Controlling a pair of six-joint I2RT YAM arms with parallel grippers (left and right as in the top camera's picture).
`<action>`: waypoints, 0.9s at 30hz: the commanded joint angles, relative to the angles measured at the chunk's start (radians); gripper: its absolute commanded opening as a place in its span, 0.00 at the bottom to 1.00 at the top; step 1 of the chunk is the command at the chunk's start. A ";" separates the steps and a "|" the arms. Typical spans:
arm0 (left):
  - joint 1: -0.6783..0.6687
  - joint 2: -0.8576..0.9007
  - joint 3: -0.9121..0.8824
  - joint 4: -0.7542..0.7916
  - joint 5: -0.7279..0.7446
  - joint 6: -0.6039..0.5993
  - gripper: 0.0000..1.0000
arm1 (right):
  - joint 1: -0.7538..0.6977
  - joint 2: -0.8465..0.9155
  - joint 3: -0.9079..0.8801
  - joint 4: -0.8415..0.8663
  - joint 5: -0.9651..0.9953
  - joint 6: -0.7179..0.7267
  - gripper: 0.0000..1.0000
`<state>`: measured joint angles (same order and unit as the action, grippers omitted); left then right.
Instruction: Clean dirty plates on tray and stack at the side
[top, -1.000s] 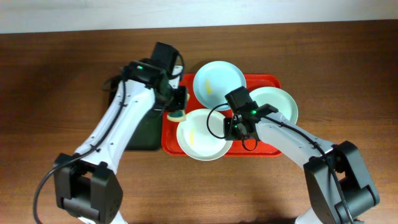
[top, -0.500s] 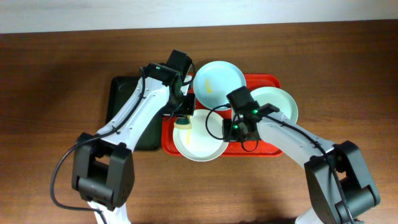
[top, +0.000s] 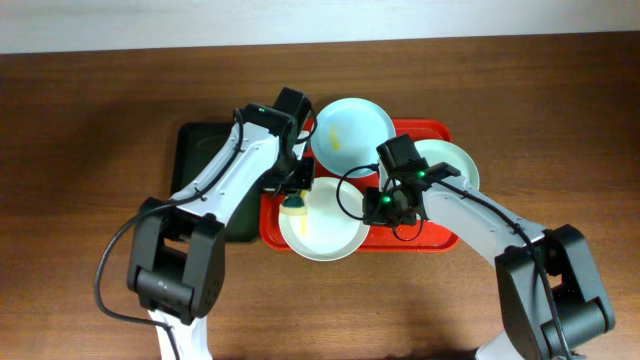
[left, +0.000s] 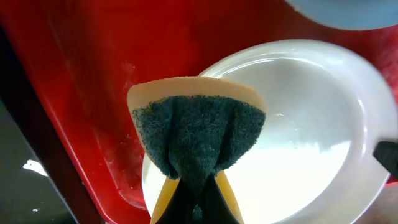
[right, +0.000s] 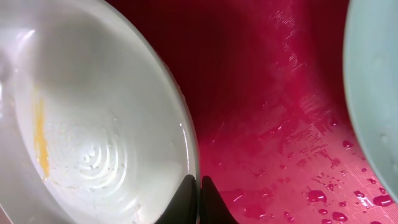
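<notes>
The red tray (top: 438, 238) holds three plates: pale blue (top: 352, 135) at the back, mint green (top: 452, 165) at the right, white (top: 325, 222) at the front left. My left gripper (top: 296, 200) is shut on a folded yellow and dark green sponge (left: 196, 134) held over the white plate's (left: 298, 124) left edge. My right gripper (top: 383, 207) is shut on the white plate's right rim (right: 189, 155), one finger inside and one outside (right: 199, 183). A yellow smear (right: 40, 137) lies inside the white plate, which is wet.
A dark green-black tray (top: 200, 160) lies left of the red tray, partly under my left arm. Water drops dot the red tray floor (right: 292, 124). The mint plate's edge (right: 376, 81) is close on the right. Brown table all around.
My left arm has lowered the sponge toward the white plate's left edge. My right gripper has kept hold of the rim and barely moved.
</notes>
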<state>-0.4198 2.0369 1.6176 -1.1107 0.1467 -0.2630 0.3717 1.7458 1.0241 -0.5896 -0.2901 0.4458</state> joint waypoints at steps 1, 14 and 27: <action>-0.004 0.011 0.001 -0.006 0.011 -0.013 0.00 | -0.004 0.013 -0.015 0.000 -0.013 0.001 0.04; -0.020 0.011 -0.127 0.103 0.015 -0.040 0.00 | -0.004 0.013 -0.015 0.000 -0.013 0.001 0.04; -0.065 0.011 -0.237 0.189 -0.022 -0.144 0.00 | -0.004 0.013 -0.015 0.000 -0.013 0.001 0.04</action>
<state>-0.4625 2.0384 1.4357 -0.9176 0.1307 -0.3649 0.3717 1.7458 1.0233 -0.5903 -0.2901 0.4458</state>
